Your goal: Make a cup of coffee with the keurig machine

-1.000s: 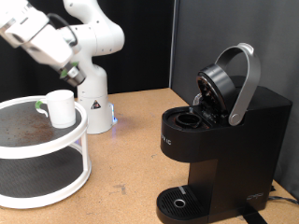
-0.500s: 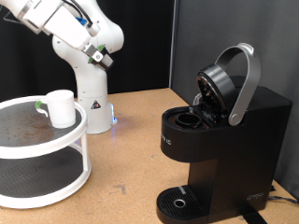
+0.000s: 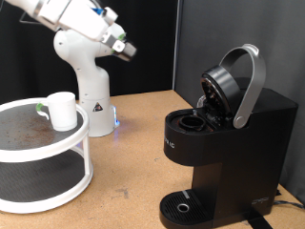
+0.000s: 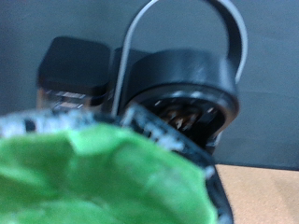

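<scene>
One pod [image 4: 103, 177], green top, dark rim, clamped between my gripper [image 3: 127, 48] fingers, fills wrist view foreground. My gripper high in air, upper left of exterior view, well apart from keurig machine [image 3: 224, 143]. Machine lid [image 3: 227, 86] raised, pod chamber [image 3: 193, 121] open. White cup [image 3: 63, 110] upright on top tier of round two-tier rack [image 3: 43, 162], exterior view's left.

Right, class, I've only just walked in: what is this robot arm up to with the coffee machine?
The arm's tool is up in the air, between the white cup on the round two-tier stand and the keurig machine. The wrist view shows a dark pod with a green top right at the tool, facing the machine. The machine's lid stands open. The cup is not under the spout.
</scene>
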You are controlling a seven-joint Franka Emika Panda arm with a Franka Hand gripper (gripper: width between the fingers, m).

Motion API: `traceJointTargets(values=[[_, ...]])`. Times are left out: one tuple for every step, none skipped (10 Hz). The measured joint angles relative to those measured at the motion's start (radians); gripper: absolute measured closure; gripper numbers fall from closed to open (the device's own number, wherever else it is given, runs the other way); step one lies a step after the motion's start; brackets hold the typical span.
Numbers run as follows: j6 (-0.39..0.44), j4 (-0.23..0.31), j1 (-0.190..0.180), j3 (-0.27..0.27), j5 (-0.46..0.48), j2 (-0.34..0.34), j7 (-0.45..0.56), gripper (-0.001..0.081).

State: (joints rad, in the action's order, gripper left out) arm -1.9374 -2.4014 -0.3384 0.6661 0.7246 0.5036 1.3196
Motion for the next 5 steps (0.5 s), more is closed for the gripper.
traceJointTargets(values=[[-0.032,0.004,-0.013,-0.024,0.024,-0.005,-0.031,0.033],[-0.063,0.011,-0.024,-0.049,0.04,-0.013,-0.06,0.033],[-0.097,0.018,-0.036,-0.071,0.055,-0.022,-0.081,0.033],[-0.128,0.027,-0.048,-0.093,0.069,-0.036,-0.1,0.033],[-0.157,0.039,-0.061,-0.113,0.078,-0.052,-0.115,0.033]])
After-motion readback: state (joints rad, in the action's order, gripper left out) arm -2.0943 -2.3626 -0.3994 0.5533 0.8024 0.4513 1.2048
